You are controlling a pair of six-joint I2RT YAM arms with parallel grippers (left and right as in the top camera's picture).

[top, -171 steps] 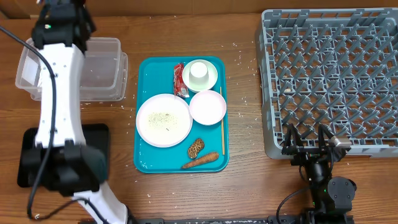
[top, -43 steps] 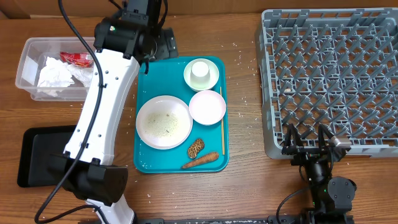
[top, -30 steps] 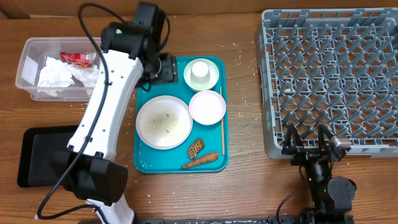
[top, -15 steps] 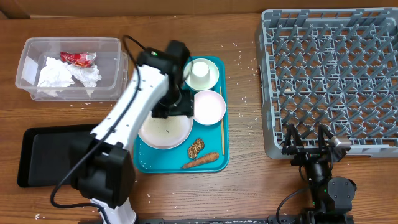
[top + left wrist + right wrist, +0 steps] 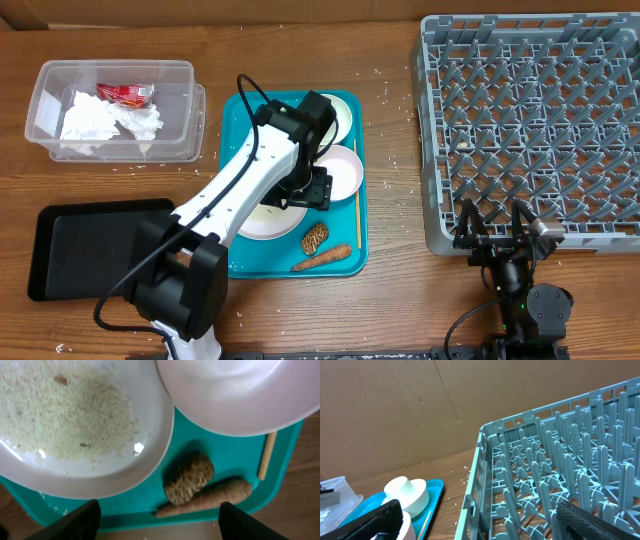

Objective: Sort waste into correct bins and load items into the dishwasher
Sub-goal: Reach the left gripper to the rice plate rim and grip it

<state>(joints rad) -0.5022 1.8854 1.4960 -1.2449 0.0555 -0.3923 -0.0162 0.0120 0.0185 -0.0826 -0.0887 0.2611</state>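
My left gripper point(image 5: 310, 190) is open and empty, low over the teal tray point(image 5: 236, 262), between the rice plate and a bowl point(image 5: 342, 168). In the left wrist view its fingertips point(image 5: 75, 522) straddle the brown patterned piece point(image 5: 188, 477) and the carrot stick point(image 5: 205, 500). The plate with rice point(image 5: 75, 425) is at upper left. The arm partly hides the plate point(image 5: 262, 220) and the cup's bowl point(image 5: 343, 108). The napkin point(image 5: 100, 115) and red wrapper point(image 5: 125, 93) lie in the clear tub point(image 5: 50, 75). My right gripper point(image 5: 495, 232) is open at the grey rack's point(image 5: 535, 120) near edge.
The black tray point(image 5: 95, 245) lies at front left. A thin wooden stick point(image 5: 356, 215) lies along the teal tray's right edge. Rice grains are scattered on the table round the tray. The rack fills the right wrist view point(image 5: 560, 470), with the cup point(image 5: 410, 492) at its left.
The left arm has swung from the clear tub across to the teal tray and down its middle. The red wrapper now lies in the tub beside the napkin. The right arm has not moved.
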